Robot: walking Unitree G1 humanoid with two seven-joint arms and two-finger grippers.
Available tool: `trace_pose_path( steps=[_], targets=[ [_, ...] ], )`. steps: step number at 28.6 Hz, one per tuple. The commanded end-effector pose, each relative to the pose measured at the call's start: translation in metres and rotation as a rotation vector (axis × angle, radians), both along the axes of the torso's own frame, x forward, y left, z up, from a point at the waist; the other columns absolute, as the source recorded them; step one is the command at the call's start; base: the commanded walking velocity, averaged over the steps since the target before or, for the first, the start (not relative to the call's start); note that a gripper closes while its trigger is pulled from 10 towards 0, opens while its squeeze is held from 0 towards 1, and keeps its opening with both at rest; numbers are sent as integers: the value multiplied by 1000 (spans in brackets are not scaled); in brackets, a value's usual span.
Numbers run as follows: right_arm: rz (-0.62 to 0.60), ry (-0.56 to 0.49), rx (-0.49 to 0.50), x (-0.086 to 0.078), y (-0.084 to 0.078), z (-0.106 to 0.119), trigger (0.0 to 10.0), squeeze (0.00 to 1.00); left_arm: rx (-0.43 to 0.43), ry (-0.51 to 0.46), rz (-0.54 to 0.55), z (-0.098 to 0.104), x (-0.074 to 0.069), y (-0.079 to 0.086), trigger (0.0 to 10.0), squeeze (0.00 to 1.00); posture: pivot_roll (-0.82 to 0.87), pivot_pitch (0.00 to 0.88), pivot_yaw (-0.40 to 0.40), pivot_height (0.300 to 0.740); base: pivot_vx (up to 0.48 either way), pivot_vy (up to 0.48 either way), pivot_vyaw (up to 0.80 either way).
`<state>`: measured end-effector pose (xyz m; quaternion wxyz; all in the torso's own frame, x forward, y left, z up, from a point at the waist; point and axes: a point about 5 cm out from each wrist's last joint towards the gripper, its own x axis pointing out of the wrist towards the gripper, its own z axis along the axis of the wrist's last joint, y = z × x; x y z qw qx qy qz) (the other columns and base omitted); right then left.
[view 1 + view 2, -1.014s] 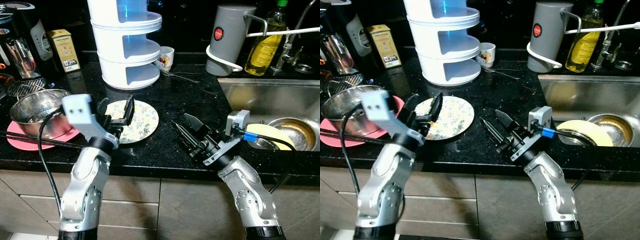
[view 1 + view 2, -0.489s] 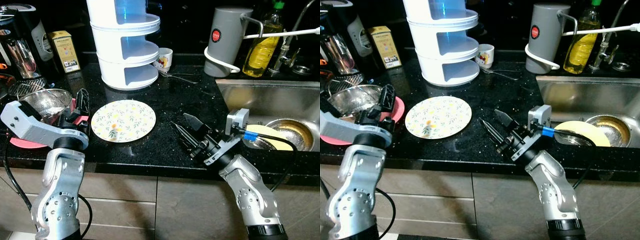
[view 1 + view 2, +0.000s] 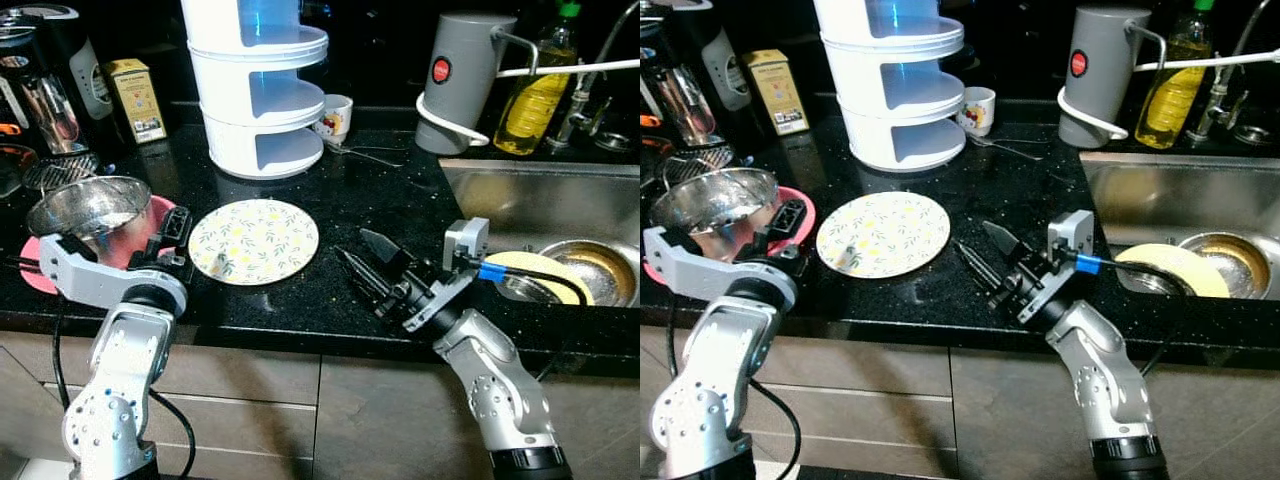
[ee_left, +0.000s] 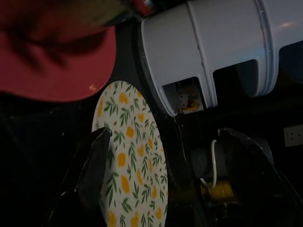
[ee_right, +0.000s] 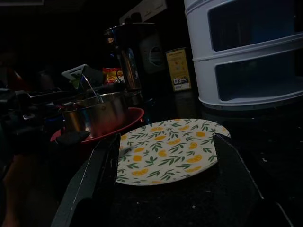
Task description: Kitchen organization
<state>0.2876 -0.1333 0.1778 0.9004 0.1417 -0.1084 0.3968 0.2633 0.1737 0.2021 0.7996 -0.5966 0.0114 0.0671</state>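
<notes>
We find the left claw open and empty at frame lower left, drawn back from over the floral plate to the pink plate's edge. The right claw hangs open, unchanged. The floral plate lies flat mid-tabletop, released; we judge this placement finished.

A second ago our left gripper sat over the near-left rim of the floral plate, fingers above its edge. Now we have pulled that gripper off to the left; its fingers stand apart just beside the plate's left edge, next to the pink plate under the steel bowl. The floral plate lies flat and uncovered on the black counter. Our left forearm has dropped lower and swung outward.
</notes>
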Motion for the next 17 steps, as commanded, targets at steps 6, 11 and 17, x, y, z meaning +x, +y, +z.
trace_pose_path(
  steps=[6,11,17],
  targets=[
    [14,1,-5,1,2,1,10000,0,-218,126,-70,-24,-5,-30,10000,0,12,0,2,740,0,0,0],
    [91,-3,-22,-5,4,2,10000,0,-229,171,-109,-30,-4,-35,10000,0,11,0,2,740,0,0,0],
    [191,8,-56,-17,3,-1,10000,0,-226,165,-144,-27,-1,-38,10000,0,7,0,5,740,0,0,0]
  ],
)
